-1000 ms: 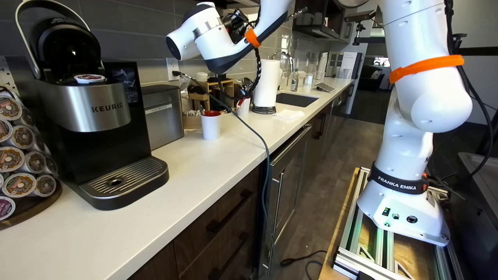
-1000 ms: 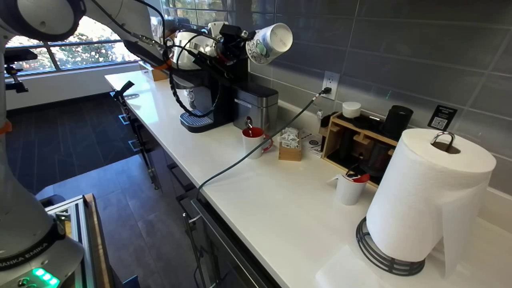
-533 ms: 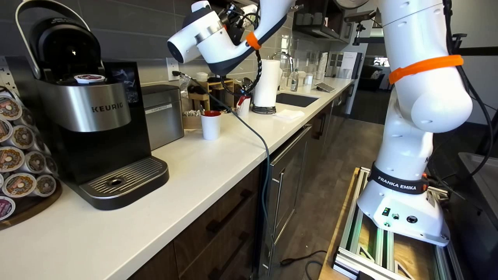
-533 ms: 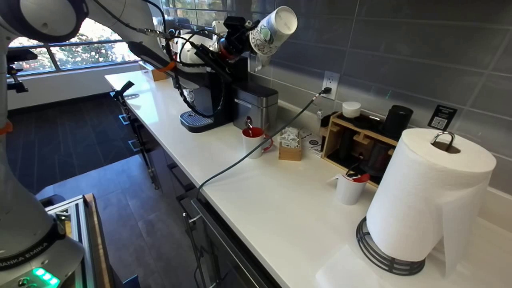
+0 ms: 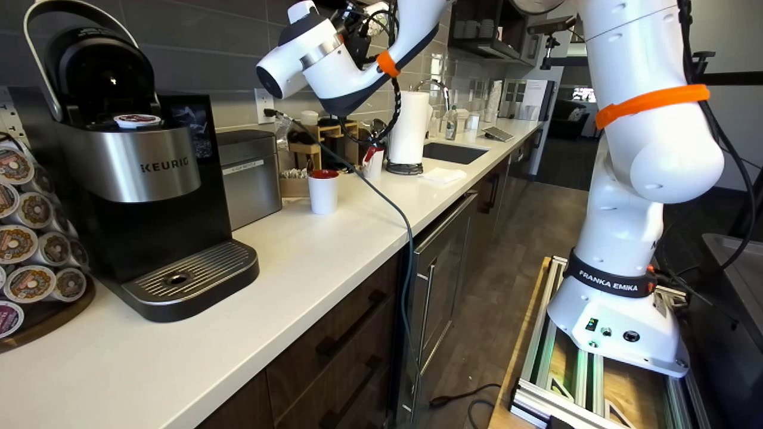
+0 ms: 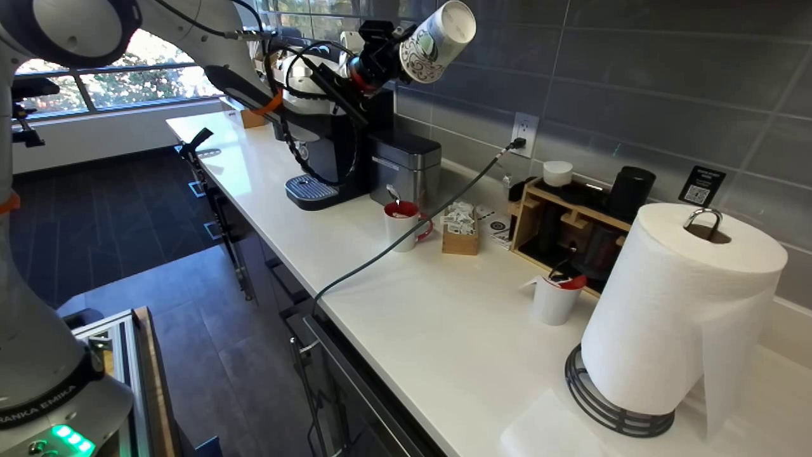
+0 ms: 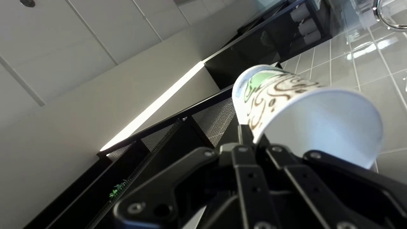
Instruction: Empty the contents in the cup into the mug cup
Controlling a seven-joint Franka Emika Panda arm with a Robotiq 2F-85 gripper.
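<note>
- The gripper straddles the side of the cup at its rim and is clamped there, likely so that body and base stay free and a turn of the wrist can tip the load out
- The cup is in the air, well above the counter and near the tiles; whether its mouth is right over the mug I cannot tell
- In an exterior view the cup has its base up and to the right, its mouth down and to the left, the long axis on a steep slant
- In the wrist view that axis runs from the base at upper left to the mouth at lower right
- Turned over like this, it is probably at the pour or its end; the part of the inside that shows is bare, the rest hidden
- The mug stands upright, mouth up to receive; pale bits show in it, perhaps what the cup held
- A spoon leans out of the mug, a good reason to keep the cup high
- The cup looks thin, so a harder squeeze could crease it
</note>
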